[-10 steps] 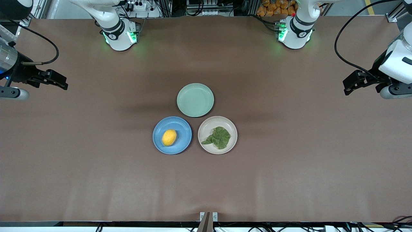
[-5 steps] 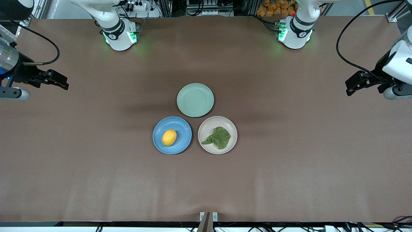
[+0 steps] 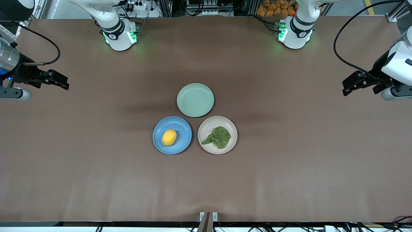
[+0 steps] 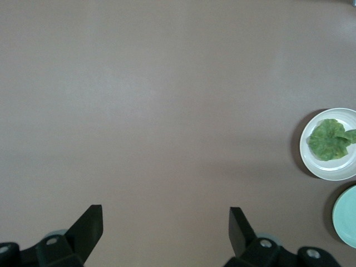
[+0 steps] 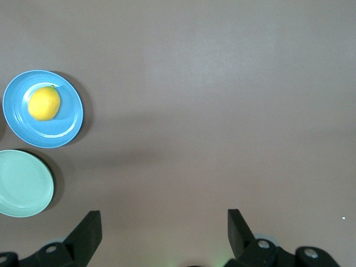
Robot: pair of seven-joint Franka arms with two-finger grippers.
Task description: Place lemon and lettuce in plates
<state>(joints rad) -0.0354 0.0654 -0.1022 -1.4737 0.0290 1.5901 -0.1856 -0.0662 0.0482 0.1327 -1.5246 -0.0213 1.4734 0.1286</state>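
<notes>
Front view: brown table (image 3: 289,167) fills the frame, with three plates clustered at its centre. The pale green plate (image 3: 195,100) sits uppermost in the cluster and carries nothing. Below it lie the blue plate (image 3: 184,124), lower left of centre, and the beige-pink plate (image 3: 209,124), lower right of centre, the two almost touching. The lettuce (image 3: 219,137) lies flat inside the beige-pink plate, well within the rim, so it appears placed rather than dropped on the edge. The lemon (image 3: 169,137) rests on its side in the blue plate, where the shallow rim should check any rolling. Both task items thus sit in separate plates, and the task looks complete.

Left gripper (image 3: 349,86) hangs at the right edge of the frame over bare table; the left wrist view shows its fingers (image 4: 89,225) spread wide, holding nothing. Right gripper (image 3: 61,82) hangs at the left edge, its fingers (image 5: 89,228) likewise spread wide and empty. Both arms wait clear of the plates.
</notes>
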